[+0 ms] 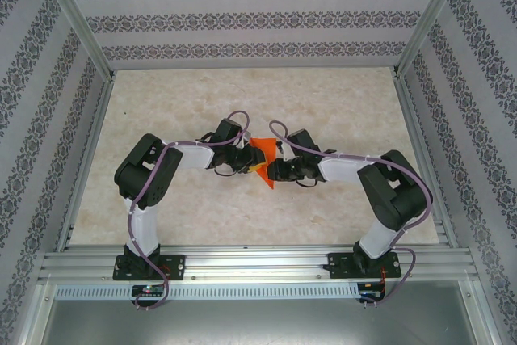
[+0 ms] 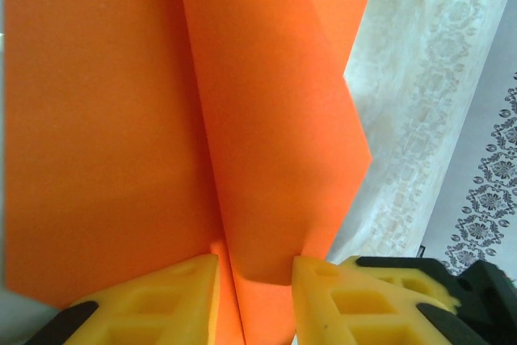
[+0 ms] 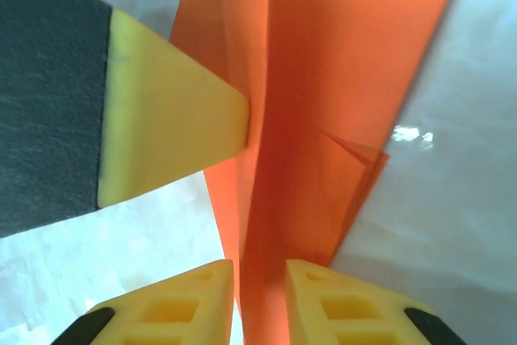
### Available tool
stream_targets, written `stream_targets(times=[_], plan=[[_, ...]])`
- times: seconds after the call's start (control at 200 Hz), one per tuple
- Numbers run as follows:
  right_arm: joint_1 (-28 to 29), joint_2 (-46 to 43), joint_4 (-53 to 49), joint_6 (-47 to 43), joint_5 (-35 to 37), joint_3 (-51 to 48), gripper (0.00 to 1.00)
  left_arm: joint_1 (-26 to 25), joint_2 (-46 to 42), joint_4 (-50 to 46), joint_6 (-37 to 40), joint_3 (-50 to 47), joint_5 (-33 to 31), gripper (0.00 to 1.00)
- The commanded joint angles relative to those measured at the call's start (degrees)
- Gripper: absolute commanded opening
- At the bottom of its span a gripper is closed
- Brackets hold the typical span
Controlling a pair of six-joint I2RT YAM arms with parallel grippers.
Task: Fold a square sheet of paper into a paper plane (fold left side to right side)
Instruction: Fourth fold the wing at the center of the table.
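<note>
The orange paper (image 1: 262, 152), folded lengthwise into layered flaps with a centre crease, lies between my two grippers at the middle of the table. From the left, my left gripper (image 1: 245, 164) is partly open around a folded ridge of the paper (image 2: 266, 159), which fills the space between its yellow fingers (image 2: 254, 280). One left fingertip (image 3: 174, 111) presses against the paper's side in the right wrist view. My right gripper (image 1: 275, 170) faces it from the right. Its jaws (image 3: 258, 284) stand a little apart, with the paper's (image 3: 323, 103) lower edge running between them. A small folded corner (image 3: 363, 155) shows on the paper's right side.
The pale marbled table (image 1: 339, 103) lies beneath and around the arms. Patterned walls (image 1: 242, 18) and metal frame posts (image 1: 77, 18) close it in on three sides. An aluminium rail (image 1: 258, 262) carries both arm bases at the near edge.
</note>
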Motion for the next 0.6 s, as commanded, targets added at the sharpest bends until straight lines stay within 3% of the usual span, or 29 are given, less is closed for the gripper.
stream_targets(times=[0.0, 0.185, 0.595], plan=[[-2.07, -4.12, 2.08, 0.41, -2.02, -1.35, 0.27, -0.60, 1.84, -3.32, 1.58, 0.31, -2.22, 0.31], [-6.36, -5.56, 6.56, 4.10, -7.53, -0.75, 0.33, -0.66, 1.68, -3.24, 1.59, 0.12, -2.35, 0.31], [-8.51, 5.98, 8.11, 7.80, -11.42, 9.92, 0.33, -0.59, 1.40, -3.22, 1.76, -0.25, -2.48, 0.31]])
